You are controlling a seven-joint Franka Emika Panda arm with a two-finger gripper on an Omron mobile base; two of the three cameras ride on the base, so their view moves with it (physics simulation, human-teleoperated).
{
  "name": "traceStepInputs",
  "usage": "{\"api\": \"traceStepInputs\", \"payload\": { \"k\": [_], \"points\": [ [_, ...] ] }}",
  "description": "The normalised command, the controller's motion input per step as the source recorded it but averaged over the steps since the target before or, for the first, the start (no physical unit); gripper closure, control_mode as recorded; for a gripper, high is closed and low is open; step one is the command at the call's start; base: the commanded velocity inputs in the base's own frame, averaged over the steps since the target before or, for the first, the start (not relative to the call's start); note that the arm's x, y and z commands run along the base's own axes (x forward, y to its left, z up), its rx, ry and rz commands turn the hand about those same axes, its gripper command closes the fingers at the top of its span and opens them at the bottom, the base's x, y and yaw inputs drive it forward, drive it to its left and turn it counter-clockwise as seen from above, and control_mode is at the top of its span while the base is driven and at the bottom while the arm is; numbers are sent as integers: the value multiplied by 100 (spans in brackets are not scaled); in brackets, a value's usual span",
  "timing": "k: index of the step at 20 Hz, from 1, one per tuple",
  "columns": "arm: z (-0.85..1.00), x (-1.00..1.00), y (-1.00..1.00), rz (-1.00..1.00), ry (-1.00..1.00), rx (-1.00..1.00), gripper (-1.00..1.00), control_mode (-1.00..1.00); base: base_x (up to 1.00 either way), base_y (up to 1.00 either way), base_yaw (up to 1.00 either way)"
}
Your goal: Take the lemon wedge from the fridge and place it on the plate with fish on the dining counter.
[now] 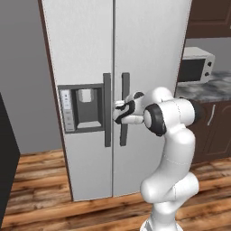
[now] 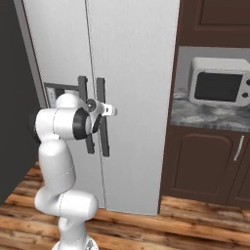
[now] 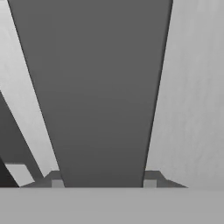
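We see the fridge as smooth, matt silver-white metal, its handles dull dark grey. The floor looks like grained brown wood planks, the cabinets like dark smooth wood, the countertop like mottled grey stone, and the arm glossy white.

The fridge is standing with both doors shut, blocking any way inside. The claw is sitting at the right door's dark handle, its fingertips lying on either side of the bar. Just left of that handle, the second handle is crowding the gap. Right of the fridge, a counter carrying a microwave is closing that side.
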Motion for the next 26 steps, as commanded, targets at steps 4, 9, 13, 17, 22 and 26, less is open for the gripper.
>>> {"api": "traceStepInputs", "payload": {
  "k": [4, 9, 13, 17, 22, 26],
  "points": [
    [0, -92, -29, -14, -3, 0, 100, -100, 0, 0, 0],
    [0, -100, -54, -24, -1, 2, 100, -100, 0, 0, 0],
    [5, -100, -65, -32, 0, 8, 100, -100, 0, 0, 0],
    [86, -98, -34, -41, 0, 4, -100, -100, 0, 0, 0],
    [100, -92, -29, -49, 0, 3, -100, -100, 0, 0, 0],
    [100, -76, -3, -48, 0, 0, -100, -100, 0, 0, 0]
  ]
}}
